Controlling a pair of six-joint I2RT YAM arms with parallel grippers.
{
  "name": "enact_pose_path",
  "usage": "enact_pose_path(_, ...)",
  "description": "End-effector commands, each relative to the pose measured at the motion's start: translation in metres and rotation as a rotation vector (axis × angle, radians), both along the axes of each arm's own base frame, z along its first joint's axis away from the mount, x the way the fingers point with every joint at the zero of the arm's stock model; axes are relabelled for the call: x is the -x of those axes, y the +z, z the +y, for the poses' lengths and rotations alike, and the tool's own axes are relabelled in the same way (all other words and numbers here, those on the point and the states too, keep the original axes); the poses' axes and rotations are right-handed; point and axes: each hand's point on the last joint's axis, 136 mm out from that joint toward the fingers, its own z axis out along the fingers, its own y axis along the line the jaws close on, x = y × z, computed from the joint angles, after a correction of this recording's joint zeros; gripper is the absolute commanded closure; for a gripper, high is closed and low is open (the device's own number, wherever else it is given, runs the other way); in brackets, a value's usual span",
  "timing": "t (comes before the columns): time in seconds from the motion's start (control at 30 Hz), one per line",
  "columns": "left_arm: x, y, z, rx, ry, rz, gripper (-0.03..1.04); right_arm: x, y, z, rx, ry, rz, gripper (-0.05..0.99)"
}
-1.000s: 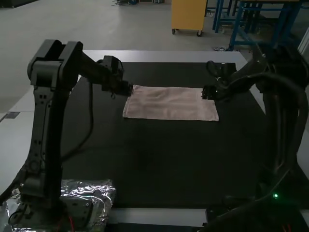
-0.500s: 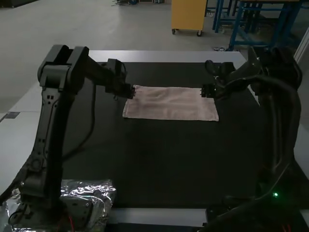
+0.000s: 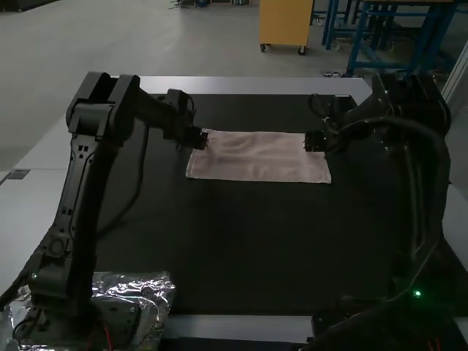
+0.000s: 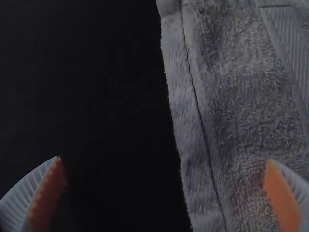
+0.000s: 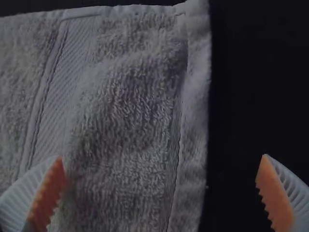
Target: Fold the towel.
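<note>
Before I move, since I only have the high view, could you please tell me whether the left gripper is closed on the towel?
Observer: No, the left gripper is open, with a hemmed edge of the towel running between its spread fingers.
Operator: Thank you. Is the right gripper closed, please?
Observer: No, its fingers are also spread, with the opposite hemmed edge between them.

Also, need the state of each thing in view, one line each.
Towel, laid flat, lightly rumpled
Left gripper, jaws open, towel edge between them
Right gripper, jaws open, towel edge between them
Green light, lit
Shiny sheet, crumpled
</note>
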Motion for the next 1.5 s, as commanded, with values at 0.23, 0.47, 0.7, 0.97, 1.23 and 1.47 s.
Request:
enact_pose_path(0.23, 0.003, -0.027, -0.008, -0.015, -0.026, 0.049, 0.09, 0.001, -0.016, -0.003, 0.017, 0.002, 0.036, 0.03)
enact_pose_path(0.47, 0.015, -0.032, -0.019, 0.047, -0.081, 0.100, 0.99, 0.016, -0.029, 0.004, -0.064, 0.046, 0.105, 0.96)
enact_pose_path(0.7, 0.012, -0.007, -0.019, 0.063, -0.089, 0.063, 0.99, 0.015, -0.021, 0.001, -0.104, 0.033, 0.099, 0.96)
enact_pose_path(0.97, 0.014, 0.016, -0.012, 0.081, -0.088, 0.012, 0.99, 0.006, 0.012, 0.002, -0.122, 0.038, 0.040, 0.96)
enact_pose_path(1.23, 0.024, 0.028, -0.004, 0.091, -0.083, -0.001, 0.99, 0.005, 0.028, -0.011, -0.137, 0.028, 0.018, 0.96)
enact_pose_path(1.47, 0.031, 0.046, 0.002, 0.096, -0.079, -0.040, 0.99, 0.013, 0.043, -0.010, -0.159, 0.045, 0.017, 0.96)
